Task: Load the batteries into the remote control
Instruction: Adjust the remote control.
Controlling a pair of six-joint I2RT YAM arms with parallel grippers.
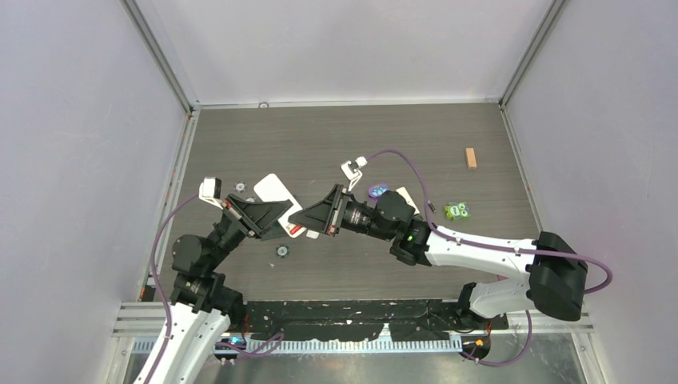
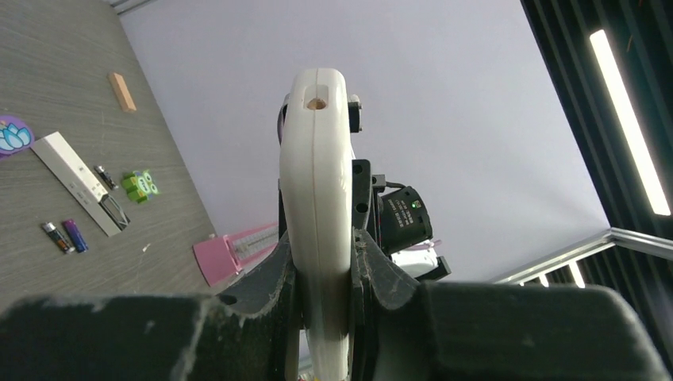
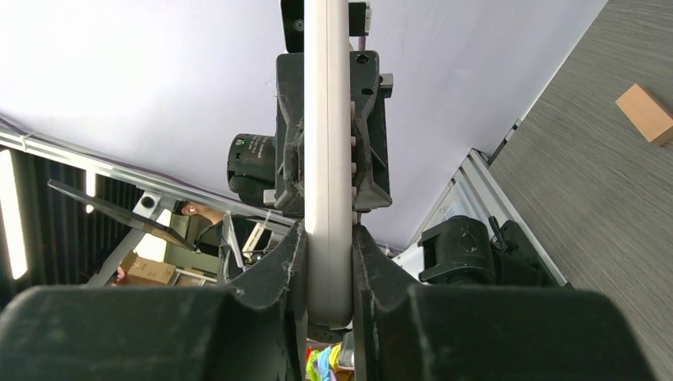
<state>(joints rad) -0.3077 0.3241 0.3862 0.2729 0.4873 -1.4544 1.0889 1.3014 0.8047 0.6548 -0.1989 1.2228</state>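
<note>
Both of our arms are busy with the white remote (image 2: 316,175) control, held up off the surface (image 2: 48,48) with its broad face upward. The left pincer (image 2: 325,278) is clamped tight on its flanks, and the right pincer (image 3: 329,270) sits closed against the same body, fingers pressed to both sides. A slim white bar with a black end lies flat on the surface well away from us. Two of the batteries (image 2: 74,235) lie side by side near its black end without touching it, and a dark cell (image 2: 103,176) lies just beside the bar on the other side. We judge the cells to be light, hard, smooth and prone to rolling, so we would pinch each across the middle of its barrel, fingers square to its length. The bar looks stiff, light and slick, so it is best gripped across its long edges near mid-length.
</note>
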